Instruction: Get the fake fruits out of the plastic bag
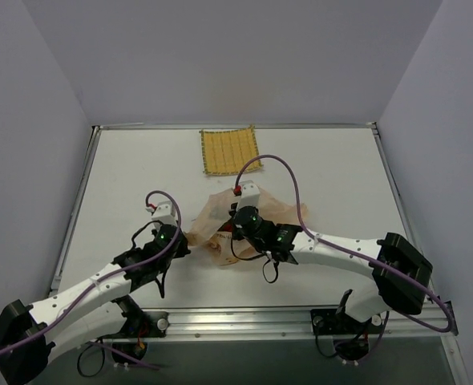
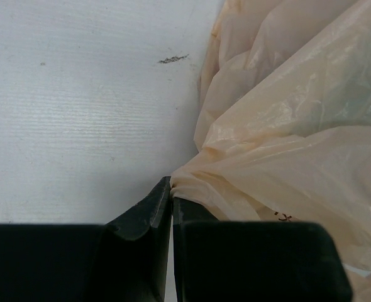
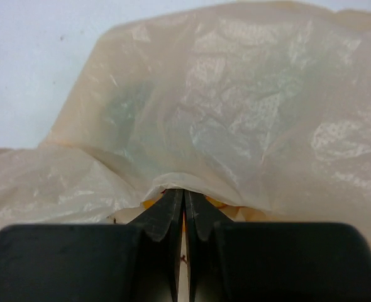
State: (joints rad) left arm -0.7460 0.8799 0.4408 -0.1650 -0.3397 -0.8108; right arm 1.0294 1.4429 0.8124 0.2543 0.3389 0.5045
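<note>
Plastic bag (image 1: 212, 218) sits crumpled mid-bench, slightly toward the near edge, between the two arms. It's thin peach film, heavily wrinkled (image 2: 286, 126), bunched up in a mound (image 3: 236, 113). A bit of red fruit is visible directly in the bag's opening. There's also a dim greenish patch showing through the film in both wrist views, and I can't tell which fruit it is. There's a bit of yellow-orange under the fold at the right jaws' tips in the right wrist view, could be print or fruit, unclear. Left jaws are closed to a sliver, pinching a gathered corner of the bag at its left edge, right at the tips. The film fans out from that pinch to the right, with bare bench (image 2: 78, 113) to the left. Right jaws are also nearly closed, nipping a fold of film near the bag's middle, and the fold drapes over the tips. Left arm (image 1: 100, 281) reaches in from the near left, right arm (image 1: 333, 249) from the near right, both wrists low at the bag. Yellow woven mat (image 1: 230, 151) lies flat beyond the bag toward the far edge, apart from it. Small dark scuff on the bench (image 2: 173, 59) is just beside the bag's edge.
</note>
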